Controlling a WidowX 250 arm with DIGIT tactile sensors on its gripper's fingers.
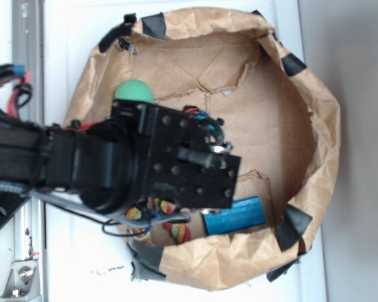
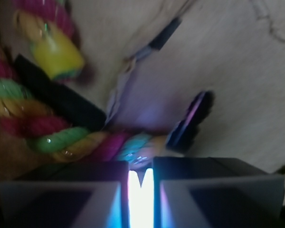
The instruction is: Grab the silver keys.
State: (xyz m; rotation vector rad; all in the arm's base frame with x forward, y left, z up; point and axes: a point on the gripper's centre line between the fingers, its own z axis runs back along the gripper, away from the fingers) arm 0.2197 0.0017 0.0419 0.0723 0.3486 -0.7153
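Paper bag (image 1: 321,126) floor. Gripper (image 2: 141,167) pinched narrow on silver keys (image 2: 135,192), we judge: light, stiff, slippery; hold the flat blades.

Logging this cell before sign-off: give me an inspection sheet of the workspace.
Surface: brown paper tub, black-taped rim, on white table.
Job's things: silver keys not clearly seen; bright pale strip between fingers may be them.
Clutter: rope toy, green ball, blue block.
Grippers: gripper inside tub, fingers near together; grip unclear.
Cables: red and blue wires on arm.
Surroundings: metal rail at left.
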